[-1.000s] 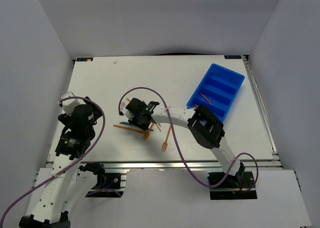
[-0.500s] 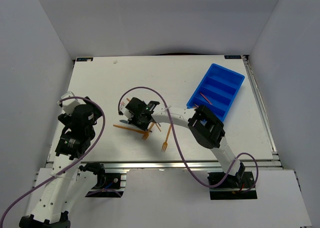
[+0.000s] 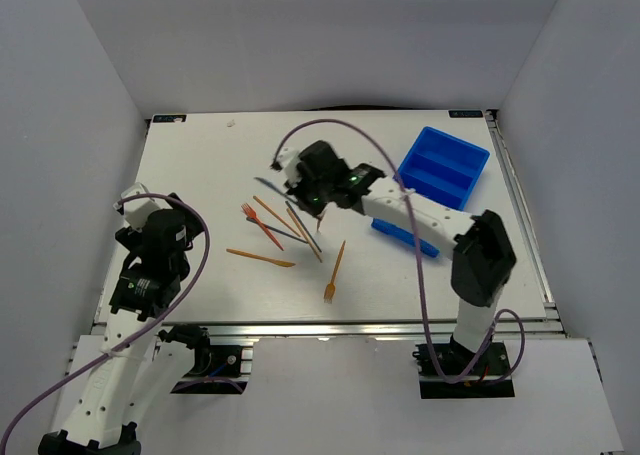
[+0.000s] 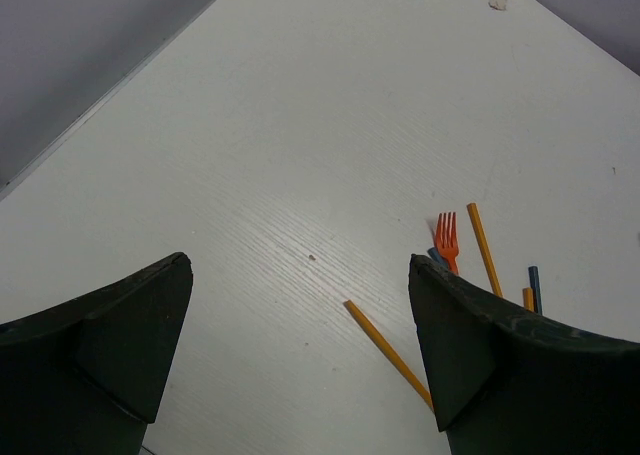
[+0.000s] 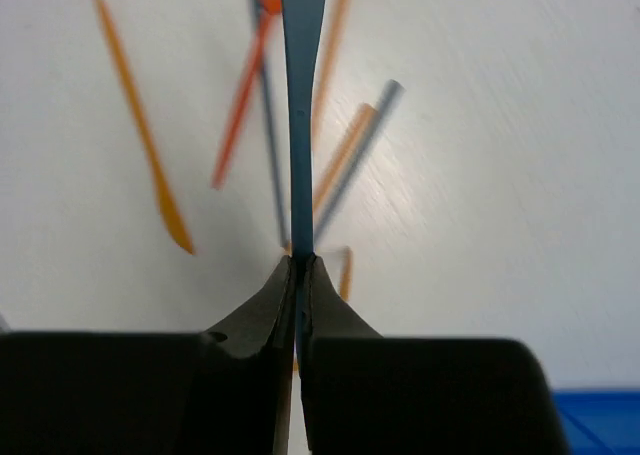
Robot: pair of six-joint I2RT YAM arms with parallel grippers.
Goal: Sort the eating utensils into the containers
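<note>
Right wrist view shows my right claw (image 5: 297,265) pinched tight on the thin end of a dark blue utensil (image 5: 302,95), which points straight ahead of its tips, I think for carrying. Other utensils (image 5: 140,125) lie below and ahead of it, and the blue tray (image 3: 460,142) is behind it to the right. My left claw (image 4: 300,275) gapes wide with nothing in it.

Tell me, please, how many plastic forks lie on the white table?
2. One red-orange plastic fork lies left of the scattered sticks; one orange plastic fork lies apart to their right. The right arm may hide more.
</note>
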